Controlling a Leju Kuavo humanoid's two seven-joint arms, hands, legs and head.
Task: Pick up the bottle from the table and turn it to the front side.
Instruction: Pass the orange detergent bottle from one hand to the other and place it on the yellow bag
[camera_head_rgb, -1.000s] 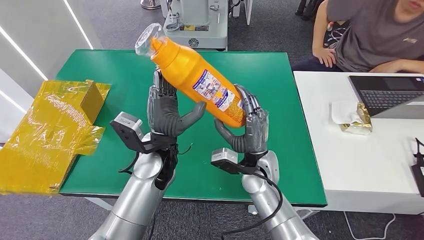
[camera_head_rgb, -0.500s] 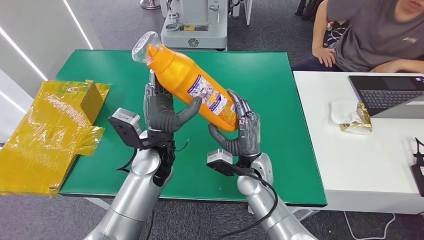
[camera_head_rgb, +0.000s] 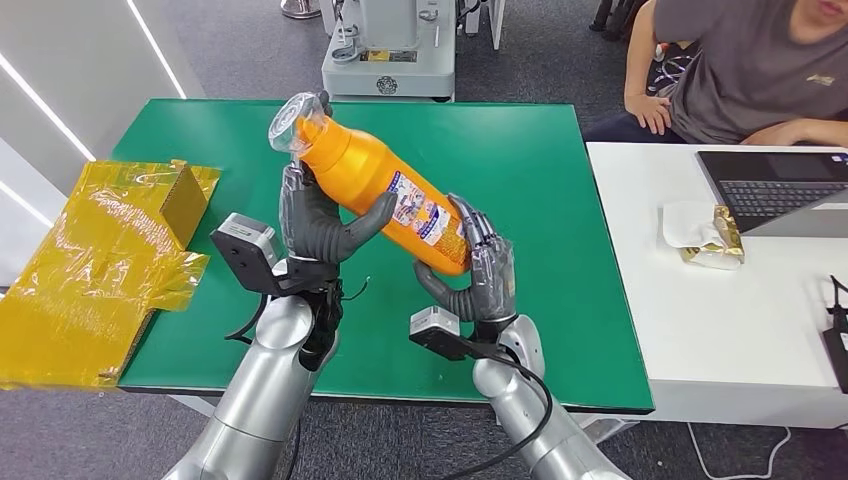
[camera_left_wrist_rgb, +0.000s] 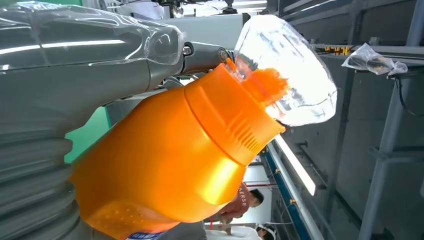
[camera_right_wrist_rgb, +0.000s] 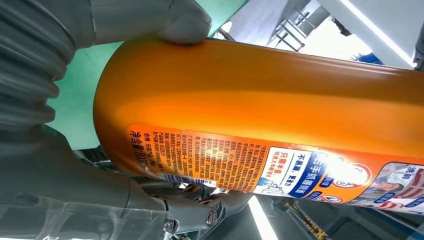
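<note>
An orange bottle (camera_head_rgb: 385, 195) with a clear cap and a printed label is held tilted in the air above the green table (camera_head_rgb: 520, 150), cap end up and to the left. My left hand (camera_head_rgb: 318, 222) grips its upper body near the neck, thumb across the front. My right hand (camera_head_rgb: 478, 272) cups its lower end from beneath. The left wrist view shows the orange shoulder (camera_left_wrist_rgb: 200, 145) and the clear cap (camera_left_wrist_rgb: 290, 70) close up. In the right wrist view the label (camera_right_wrist_rgb: 260, 165) runs along the bottle's side, with my thumb (camera_right_wrist_rgb: 185, 22) pressed on the body.
A crumpled yellow wrapper and box (camera_head_rgb: 110, 260) lie at the table's left edge. A white table (camera_head_rgb: 720, 310) on the right carries a laptop (camera_head_rgb: 780, 190) and a small packet (camera_head_rgb: 715, 240). A person (camera_head_rgb: 740, 70) sits behind it. A grey machine (camera_head_rgb: 395, 45) stands beyond the far edge.
My right hand has drawn the bottle's lower end down a little. The bottle now stands a little steeper, and the label has turned slightly.
</note>
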